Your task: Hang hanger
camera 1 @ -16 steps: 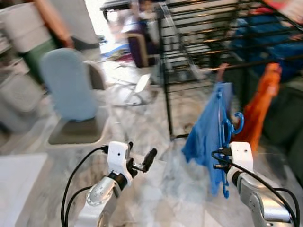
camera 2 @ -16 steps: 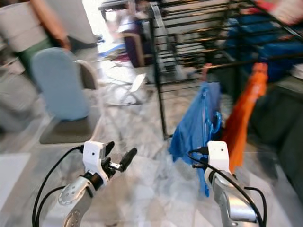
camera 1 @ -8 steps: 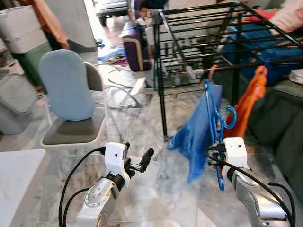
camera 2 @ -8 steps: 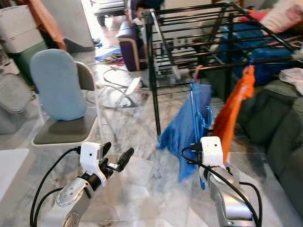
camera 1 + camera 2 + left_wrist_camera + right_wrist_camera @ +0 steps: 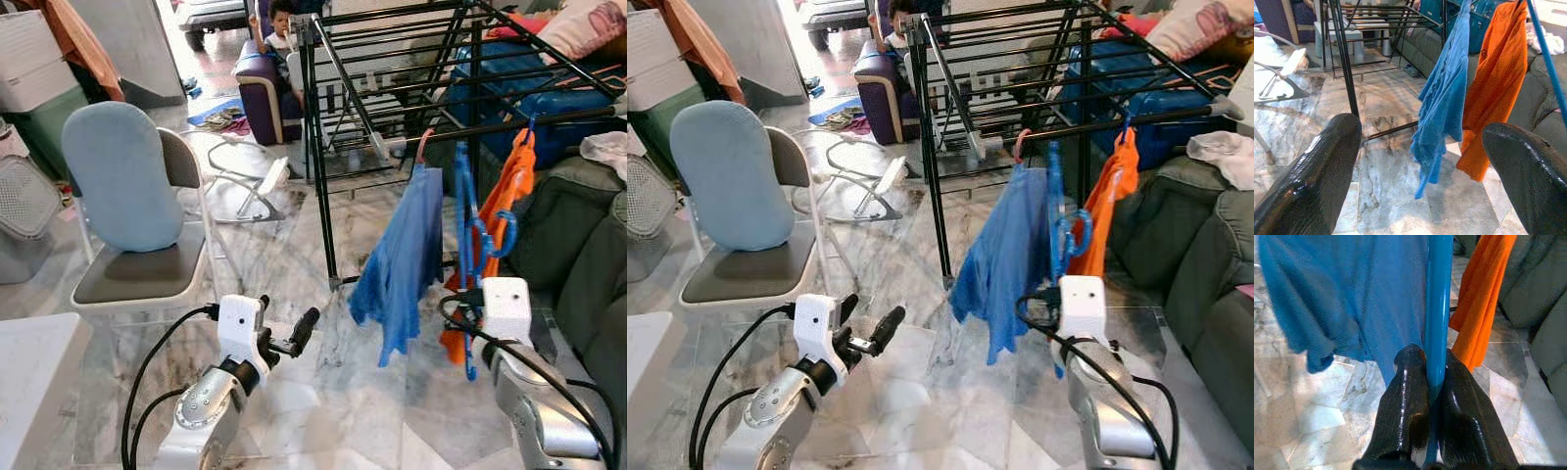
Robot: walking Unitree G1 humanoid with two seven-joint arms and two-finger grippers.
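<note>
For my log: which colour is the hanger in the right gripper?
The hanger is blue; the right gripper pinches it, clearest in the right wrist view.

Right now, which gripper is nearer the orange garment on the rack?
Right. The right gripper, shut on the blue plastic hanger, sits just in front of the orange garment. The left gripper is open, well off to the left.

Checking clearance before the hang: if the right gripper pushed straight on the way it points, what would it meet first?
Probably the blue shirt; the right gripper, clamped on the blue hanger, points at it, though depth is unclear.
</note>
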